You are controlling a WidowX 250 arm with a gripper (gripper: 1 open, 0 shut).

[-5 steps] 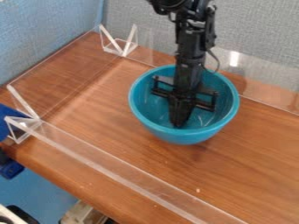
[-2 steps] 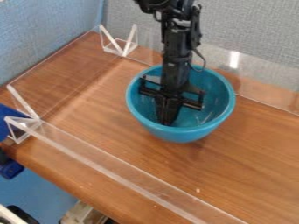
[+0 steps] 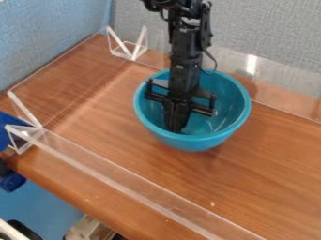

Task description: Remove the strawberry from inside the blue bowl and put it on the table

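Note:
The blue bowl stands on the reddish-brown table, right of centre. My black gripper reaches straight down into the bowl, its fingertips drawn together to a point near the left side of the bowl's floor. It looks shut. The strawberry does not show; I cannot tell whether it sits between the fingers or is hidden behind them.
Low clear acrylic walls edge the table at the front and left. One clear triangular bracket stands at the back and another bracket at the left. A grey backdrop rises behind.
The gripper has shifted left inside the bowl and risen slightly, staying shut. The bowl has nudged a little to the left.

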